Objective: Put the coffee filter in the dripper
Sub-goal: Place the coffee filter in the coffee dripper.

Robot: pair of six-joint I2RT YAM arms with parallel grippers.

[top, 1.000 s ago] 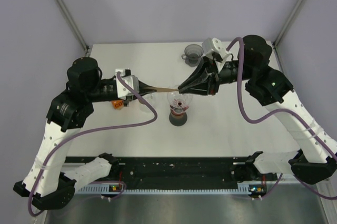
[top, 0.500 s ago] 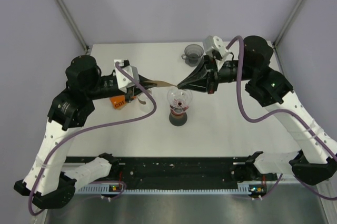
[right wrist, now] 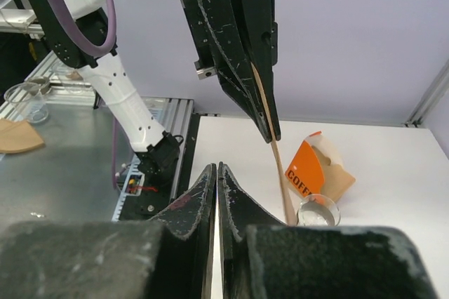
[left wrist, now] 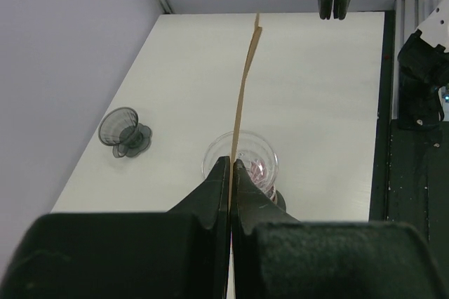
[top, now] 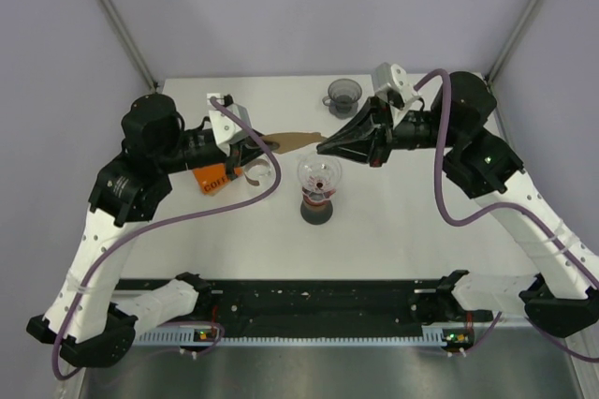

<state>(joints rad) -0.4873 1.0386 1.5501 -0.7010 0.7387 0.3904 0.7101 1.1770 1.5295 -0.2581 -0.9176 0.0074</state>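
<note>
My left gripper (top: 255,141) is shut on the near edge of a flat brown coffee filter (top: 292,140). The filter reaches out to the right, above and behind the clear dripper (top: 319,174) on its dark base. In the left wrist view the filter (left wrist: 245,81) stands edge-on from the jaws (left wrist: 231,162), with the dripper (left wrist: 240,161) below it. My right gripper (top: 321,148) is shut on nothing just off the filter's far end. In the right wrist view its jaws (right wrist: 217,167) are pressed together, and the filter (right wrist: 277,162) hangs to their right from the left gripper (right wrist: 275,134).
An orange filter packet (top: 213,177) and a small clear glass (top: 259,172) lie under the left arm. A smoky grey cone-shaped cup (top: 343,93) stands at the back. The rail (top: 318,301) with the arm bases runs along the near edge.
The right gripper has let go of the filter's end, shut again and drawn back to the right. The left gripper has lifted and turned the filter, which now lies behind the dripper.
</note>
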